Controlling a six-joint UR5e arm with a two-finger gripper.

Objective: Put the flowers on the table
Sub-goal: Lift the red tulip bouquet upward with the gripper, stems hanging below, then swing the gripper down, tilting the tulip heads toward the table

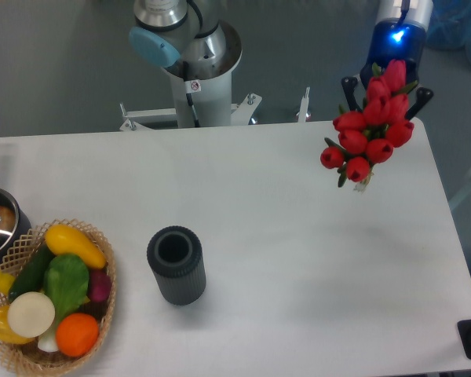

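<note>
Camera view: the red tulip bunch (369, 126) hangs above the far right corner of the white bench (282, 236), blooms toward the lens, stems mostly hidden. The gripper (385, 82) sits behind the blooms, its jaws closed around the bunch. A dark ribbed vase (176, 264) stands mid-left; a vegetable basket (51, 294) sits near left.

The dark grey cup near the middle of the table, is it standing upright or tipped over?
Upright. The dark grey cup shows its round open mouth facing up toward the camera, with its ribbed side below, standing on the table.
</note>
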